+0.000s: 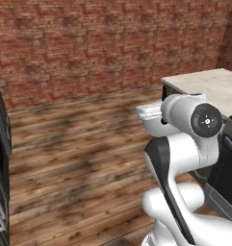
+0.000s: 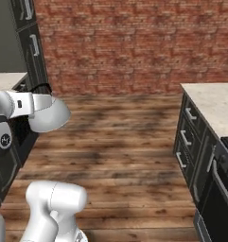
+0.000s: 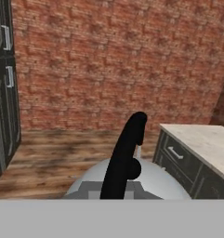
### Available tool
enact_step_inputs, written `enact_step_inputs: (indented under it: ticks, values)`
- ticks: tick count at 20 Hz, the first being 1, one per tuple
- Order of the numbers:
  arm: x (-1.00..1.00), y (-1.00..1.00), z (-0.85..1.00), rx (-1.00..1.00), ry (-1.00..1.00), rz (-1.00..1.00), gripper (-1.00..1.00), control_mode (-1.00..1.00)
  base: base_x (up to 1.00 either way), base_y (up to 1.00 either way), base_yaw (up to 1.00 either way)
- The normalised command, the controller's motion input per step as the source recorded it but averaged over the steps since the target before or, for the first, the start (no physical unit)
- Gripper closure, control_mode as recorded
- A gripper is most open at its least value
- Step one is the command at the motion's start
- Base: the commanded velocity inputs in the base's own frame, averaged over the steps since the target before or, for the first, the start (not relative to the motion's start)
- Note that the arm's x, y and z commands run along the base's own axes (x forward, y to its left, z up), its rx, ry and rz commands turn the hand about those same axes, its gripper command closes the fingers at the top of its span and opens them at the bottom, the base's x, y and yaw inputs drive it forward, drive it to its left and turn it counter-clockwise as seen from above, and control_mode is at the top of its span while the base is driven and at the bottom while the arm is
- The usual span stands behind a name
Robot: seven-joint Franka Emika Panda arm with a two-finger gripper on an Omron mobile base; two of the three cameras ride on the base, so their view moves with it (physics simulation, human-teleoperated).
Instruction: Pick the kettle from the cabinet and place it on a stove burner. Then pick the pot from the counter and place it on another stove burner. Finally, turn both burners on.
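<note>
One kettle (image 2: 49, 113), beside brick wall (image 2: 134, 42). One table (image 2: 212, 106) right of kettle, three drawer handles (image 2: 184, 137) on front. Two cabinet handles (image 3: 8, 56) left of wall.

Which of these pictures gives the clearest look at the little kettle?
The right base view: the kettle hangs sideways from the gripper, its pale dome in plain sight. The hand view looks down its black handle onto the dome. The left base view shows just an edge behind the arm.

Even diffuse rendered light, soft faint shadows, no glare, slightly coarse resolution.
</note>
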Motion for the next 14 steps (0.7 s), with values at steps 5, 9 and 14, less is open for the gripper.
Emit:
enact_step_inputs:
  ticks: [5,9,14]
  values:
    - [0.0,0.0,0.0,0.0,0.0,0.0,1.0,1.0,0.01,-0.14,-0.31]
    - [0.0,0.0,0.0,0.0,0.0,0.0,1.0,1.0,0.14,-0.11,-0.29]
    - [0.0,0.0,0.0,0.0,0.0,0.0,1.0,1.0,0.18,-0.12,-0.28]
